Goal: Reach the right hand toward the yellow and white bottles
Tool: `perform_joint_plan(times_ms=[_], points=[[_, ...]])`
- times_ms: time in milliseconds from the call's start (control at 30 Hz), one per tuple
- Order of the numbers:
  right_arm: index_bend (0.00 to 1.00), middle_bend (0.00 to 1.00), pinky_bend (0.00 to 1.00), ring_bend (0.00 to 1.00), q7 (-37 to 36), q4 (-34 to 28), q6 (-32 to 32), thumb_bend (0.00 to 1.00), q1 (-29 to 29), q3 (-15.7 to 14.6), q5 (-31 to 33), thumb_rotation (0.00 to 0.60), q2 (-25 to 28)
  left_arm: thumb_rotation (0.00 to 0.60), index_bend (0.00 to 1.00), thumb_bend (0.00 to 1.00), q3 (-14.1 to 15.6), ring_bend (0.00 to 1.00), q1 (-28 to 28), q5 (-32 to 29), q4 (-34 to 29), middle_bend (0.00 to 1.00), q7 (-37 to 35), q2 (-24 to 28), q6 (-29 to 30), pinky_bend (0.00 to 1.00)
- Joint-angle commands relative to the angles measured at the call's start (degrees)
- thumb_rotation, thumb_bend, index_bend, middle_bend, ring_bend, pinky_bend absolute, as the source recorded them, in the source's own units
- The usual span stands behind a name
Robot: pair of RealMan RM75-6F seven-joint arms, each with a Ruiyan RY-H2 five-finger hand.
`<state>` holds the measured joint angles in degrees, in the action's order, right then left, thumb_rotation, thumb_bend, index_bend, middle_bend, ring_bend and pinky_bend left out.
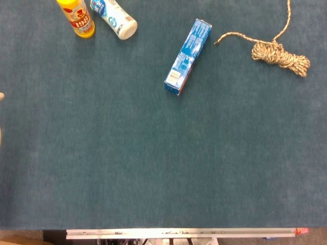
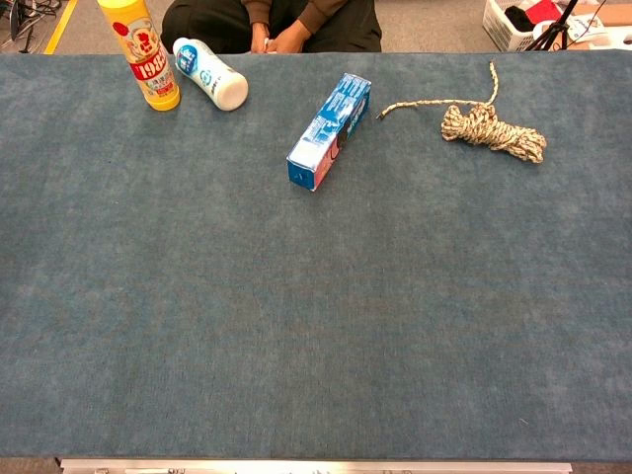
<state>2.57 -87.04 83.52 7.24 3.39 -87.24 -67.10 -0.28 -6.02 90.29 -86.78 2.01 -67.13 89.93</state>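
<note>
The yellow bottle (image 1: pixel 76 18) with a red label stands at the table's far left, also seen in the chest view (image 2: pixel 143 57). Right beside it the white bottle (image 1: pixel 115 19) with a blue label lies on its side, base toward the table's middle (image 2: pixel 209 74). The two bottles are close together; I cannot tell whether they touch. Neither view shows my right hand or my left hand.
A blue toothpaste box (image 1: pixel 187 49) lies diagonally at the far middle (image 2: pixel 329 130). A coiled rope (image 1: pixel 280 55) with a loose end rests at the far right (image 2: pixel 492 128). A pale sliver (image 1: pixel 1 96) shows at the left edge. A seated person (image 2: pixel 286 25) is behind the table.
</note>
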Motion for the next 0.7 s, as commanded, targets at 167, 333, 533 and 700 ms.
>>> perform_joint_plan(times_ms=[167, 333, 533, 700], points=[[0.11, 0.48, 0.45, 0.43, 0.0, 0.0, 0.1, 0.23, 0.0, 0.0, -0.1, 0.600, 0.0, 0.600, 0.20, 0.60, -0.1, 0.45, 0.1, 0.4, 0.0, 0.51, -0.2, 0.0, 0.1, 0.49], [0.11, 0.48, 0.45, 0.43, -0.2, 0.0, 0.2, 0.23, -0.2, 0.0, -0.1, 0.600, 0.1, 0.600, 0.20, 0.60, -0.2, 0.45, 0.2, 0.7, 0.1, 0.51, -0.4, 0.0, 0.1, 0.49], [0.11, 0.48, 0.45, 0.43, -0.1, -0.1, 0.1, 0.23, -0.2, 0.0, 0.0, 0.600, 0.2, 0.600, 0.20, 0.60, -0.2, 0.45, -1.1, 2.1, 1.0, 0.51, -1.4, -0.5, -1.3, 0.49], [0.11, 0.48, 0.45, 0.43, 0.0, -0.2, 0.2, 0.23, -0.1, 0.0, -0.2, 0.600, 0.1, 0.600, 0.17, 0.60, 0.0, 0.45, -4.3, 5.8, 2.6, 0.51, -6.2, -1.3, -3.5, 0.49]])
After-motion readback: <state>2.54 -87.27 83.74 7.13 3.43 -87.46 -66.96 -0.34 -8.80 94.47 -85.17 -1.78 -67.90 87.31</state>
